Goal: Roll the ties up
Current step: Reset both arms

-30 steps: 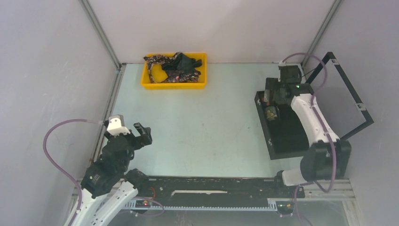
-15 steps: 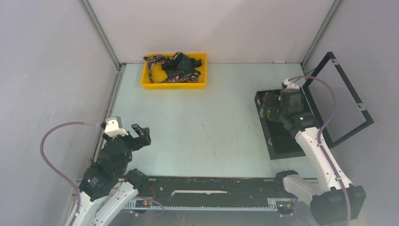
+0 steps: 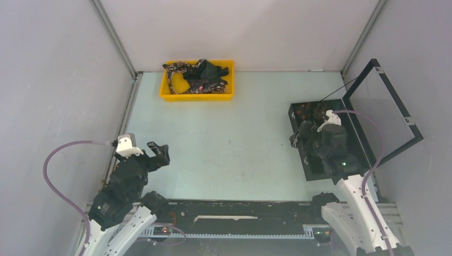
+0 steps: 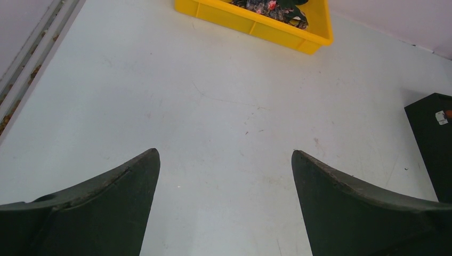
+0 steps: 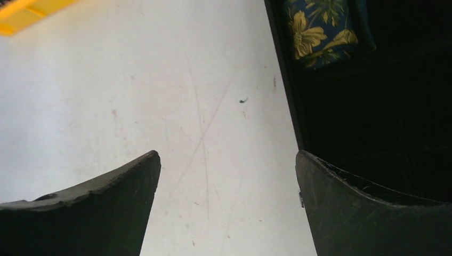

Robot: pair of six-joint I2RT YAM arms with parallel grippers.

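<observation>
Top view looks down from 6 o'clock. Both wrist views, low over the worktop (image 3: 229, 138), share the yellow tray (image 4: 256, 26).

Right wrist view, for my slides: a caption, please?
Open right gripper above the table, beside the black box holding a floral tie.

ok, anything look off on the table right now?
Nothing spilled or broken. The ties lie in a tangled, unrolled heap in the yellow tray. The black box stands open with flowered fabric at its far end. The left gripper and right gripper are open and empty.
</observation>
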